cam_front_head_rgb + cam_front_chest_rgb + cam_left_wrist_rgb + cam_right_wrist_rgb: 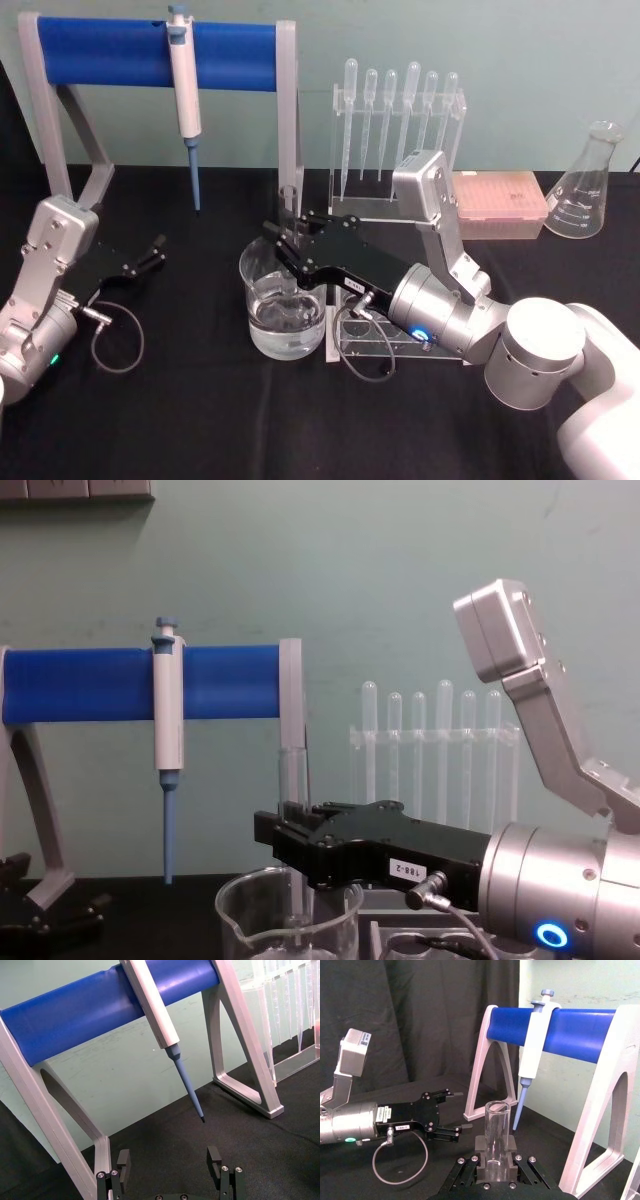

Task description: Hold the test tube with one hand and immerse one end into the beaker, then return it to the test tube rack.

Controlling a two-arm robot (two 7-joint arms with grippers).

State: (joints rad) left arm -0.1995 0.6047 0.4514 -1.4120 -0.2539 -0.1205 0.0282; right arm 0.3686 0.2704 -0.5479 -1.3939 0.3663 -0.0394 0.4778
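The test tube (289, 203) stands upright, and my right gripper (287, 243) is shut on it at its middle, directly above the beaker (285, 320). From the side, the tube (293, 775) rises above the black right gripper (292, 828), and its lower end reaches down inside the rim of the beaker (250, 920). I cannot tell whether it touches the clear liquid in the beaker. The right wrist view shows the tube's open rim (497, 1130) above the closed right gripper (495, 1162). My left gripper (155, 250) rests open and empty at the table's left (169, 1160).
A white-and-blue pipettor (184, 90) hangs from a blue-barred stand (130, 52) at the back left. A rack of plastic pipettes (398, 120), a pink tip box (498, 200) and a conical flask (588, 185) stand behind. A clear rack (380, 345) lies under my right arm.
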